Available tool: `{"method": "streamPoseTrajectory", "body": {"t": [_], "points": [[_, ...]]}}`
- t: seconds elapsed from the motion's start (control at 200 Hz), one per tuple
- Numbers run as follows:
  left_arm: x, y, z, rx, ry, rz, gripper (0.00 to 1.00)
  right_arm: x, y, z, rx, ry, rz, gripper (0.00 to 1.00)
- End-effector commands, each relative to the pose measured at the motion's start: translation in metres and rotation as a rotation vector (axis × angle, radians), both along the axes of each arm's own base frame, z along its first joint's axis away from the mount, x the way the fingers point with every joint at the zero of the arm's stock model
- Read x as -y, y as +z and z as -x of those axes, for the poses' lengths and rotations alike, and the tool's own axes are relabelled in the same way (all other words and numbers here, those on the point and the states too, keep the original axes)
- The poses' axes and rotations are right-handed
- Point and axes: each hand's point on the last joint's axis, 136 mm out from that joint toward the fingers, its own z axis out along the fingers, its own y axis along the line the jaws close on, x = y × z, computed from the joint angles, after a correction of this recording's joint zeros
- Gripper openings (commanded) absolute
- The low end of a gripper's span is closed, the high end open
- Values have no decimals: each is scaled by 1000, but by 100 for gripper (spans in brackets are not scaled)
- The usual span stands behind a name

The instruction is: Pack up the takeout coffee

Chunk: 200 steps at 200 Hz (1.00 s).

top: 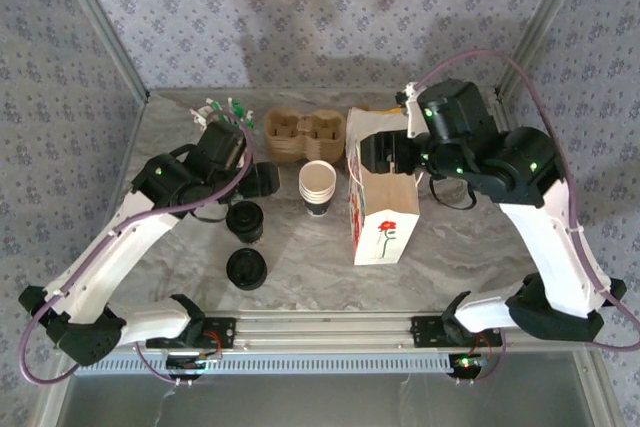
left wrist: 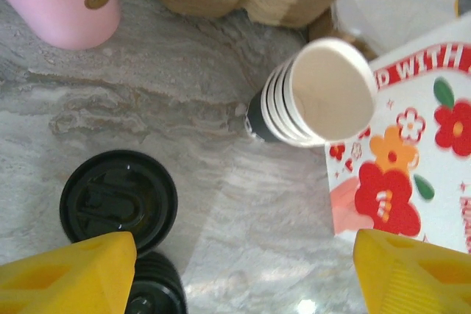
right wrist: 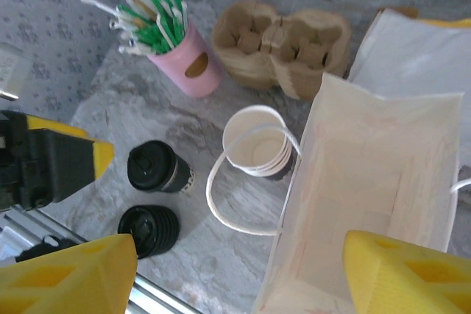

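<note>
Overhead view. The coffee cup, dark-bodied with a black lid, was seen standing upright on the marbled table, outside the paper bag and well to its left. It was placed between the left gripper and a pile of black lids, near both. A stack of white cups was set between the coffee cup and the bag. A stack of cardboard cup carriers and a pink holder of stirrers were ranged along the far side.

Left wrist view. The left gripper was shown with its yellow fingers spread wide and only table and part of the pile of lids between them (nothing was held). The lid of the coffee cup was seen from above, just beside the left-hand finger; whether they touched could not be told.

Right wrist view. The right gripper was held above the open mouth of the bag, its fingers likewise wide apart with nothing clamped. The coffee cup was seen to the left of the bag's loop handle, beside the pile of lids.
</note>
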Motion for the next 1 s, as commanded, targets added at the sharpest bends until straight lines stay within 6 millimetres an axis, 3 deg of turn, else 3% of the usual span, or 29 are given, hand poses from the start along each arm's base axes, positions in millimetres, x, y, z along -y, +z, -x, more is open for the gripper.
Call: {"method": "streamPoseTrajectory", "body": {"t": [0.0,0.18,0.485,0.705,0.994], "points": [[14,14,-29,24,96,160,73,6,15,-3,52,-13,-17,76],[31,-9,-63,-48,177,317,61,9,16,-1,55,-14,-40,76],[47,-47,-116,-45,414,491,58,17,11,-4,54,-28,-70,76],[45,-63,-146,-8,540,514,52,25,6,-7,58,-50,-109,76],[59,-80,-178,-30,587,539,50,33,1,-14,63,-87,-177,77]]}}
